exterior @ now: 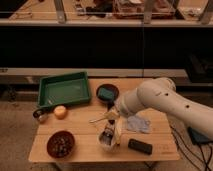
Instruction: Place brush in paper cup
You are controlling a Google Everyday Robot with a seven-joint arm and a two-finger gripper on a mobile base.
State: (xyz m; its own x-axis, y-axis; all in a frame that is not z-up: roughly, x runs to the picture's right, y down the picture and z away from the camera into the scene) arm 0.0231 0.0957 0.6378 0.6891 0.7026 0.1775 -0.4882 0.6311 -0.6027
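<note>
Wooden and pale, the counter (80, 145) carries everything in the single camera view. At its back left sits a green tray (64, 90), a shallow rectangular bin with nothing visible inside. Just in front of the tray's left corner lies a small roll of tape (40, 115), and beside it a round yellow-orange fruit (60, 112). Near the front left edge stands a reddish-brown bowl (60, 144) holding dark bits. Behind the middle of the counter is a black bowl (107, 93) with a blue-green sponge (106, 93) resting in it.

A white arm (165, 100) reaches in from the right and bends down toward the front centre. Its hand (111, 129) hangs directly over the paper cup (106, 142), which stands upright near the front edge. The hand is closed tight around the brush (107, 134), whose dark head points down at the cup's mouth; whether the tip is already inside the rim cannot be made out. A thin pale utensil (97, 119) lies on the counter just left of the hand.

To the right of the cup lies a flat black slab (140, 146), and behind it a crumpled light-blue cloth (137, 124) rests under the arm.
</note>
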